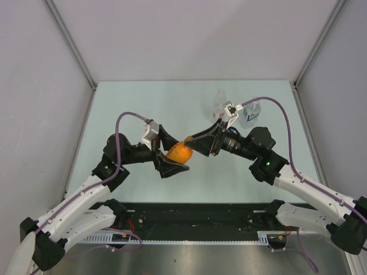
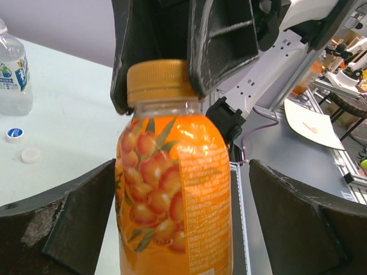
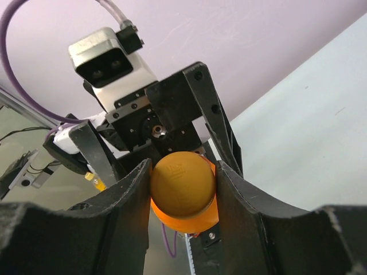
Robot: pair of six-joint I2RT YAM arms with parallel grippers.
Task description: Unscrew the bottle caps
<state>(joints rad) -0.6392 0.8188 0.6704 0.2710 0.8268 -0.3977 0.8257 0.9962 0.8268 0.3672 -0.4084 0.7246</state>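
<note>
The short orange bottle (image 1: 179, 153) is held in the air above the table's middle, between the two arms. My left gripper (image 1: 175, 156) is open around its body; in the left wrist view (image 2: 182, 166) the bottle (image 2: 172, 189) sits against the left finger. My right gripper (image 1: 192, 141) is shut on the orange cap (image 2: 157, 80); in the right wrist view (image 3: 183, 172) both fingers press the cap (image 3: 182, 184). A blue cap (image 2: 15, 133) and a white cap (image 2: 30, 154) lie loose on the table next to the capless clear bottle with the blue-white label (image 2: 12, 74).
Two clear bottles stand at the back right of the table: one (image 1: 218, 103) and the blue-labelled one (image 1: 250, 113) close behind my right arm. Grey walls enclose the table on three sides. The arm bases and a black rail run along the near edge (image 1: 195, 220).
</note>
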